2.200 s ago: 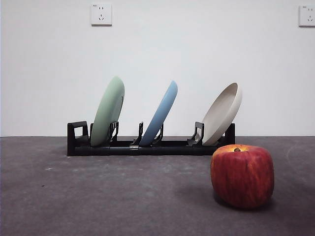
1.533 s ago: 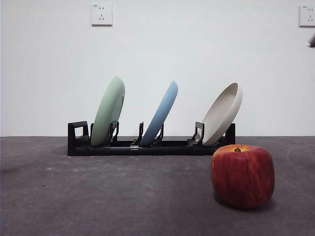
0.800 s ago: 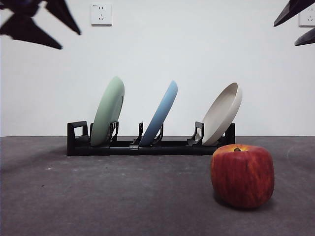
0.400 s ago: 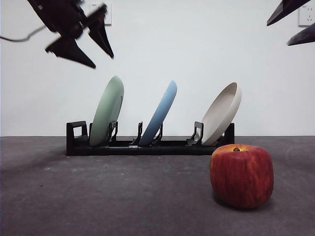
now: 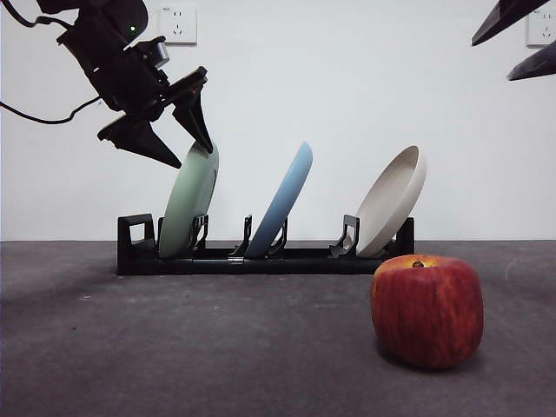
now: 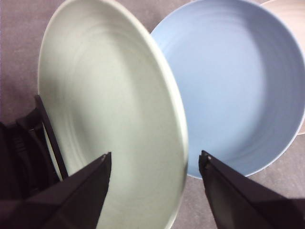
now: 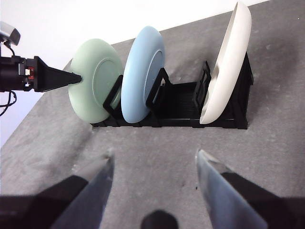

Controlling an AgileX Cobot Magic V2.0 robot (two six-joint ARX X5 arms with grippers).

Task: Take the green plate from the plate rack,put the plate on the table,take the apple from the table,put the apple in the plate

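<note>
The green plate (image 5: 187,208) stands tilted in the leftmost slot of the black plate rack (image 5: 287,259). My left gripper (image 5: 193,153) is open at the plate's top rim, one jaw on each side of it. In the left wrist view the green plate (image 6: 105,95) fills the gap of the left gripper (image 6: 155,155), and no jaw touches it. The red apple (image 5: 426,308) sits on the grey table (image 5: 217,347) at the front right, and no wrist view shows it. My right gripper (image 5: 492,61) hangs open high at the right, holding nothing.
A light blue plate (image 5: 282,204) and a cream plate (image 5: 393,201) lean in the rack's middle and right slots. The right wrist view shows the rack (image 7: 181,105) with all three plates and the left arm (image 7: 43,78) at the green one. A white wall is behind.
My left gripper has come down and to the right, from above the rack to the green plate's top rim. The right gripper has moved up; the plates and apple have stayed put.
</note>
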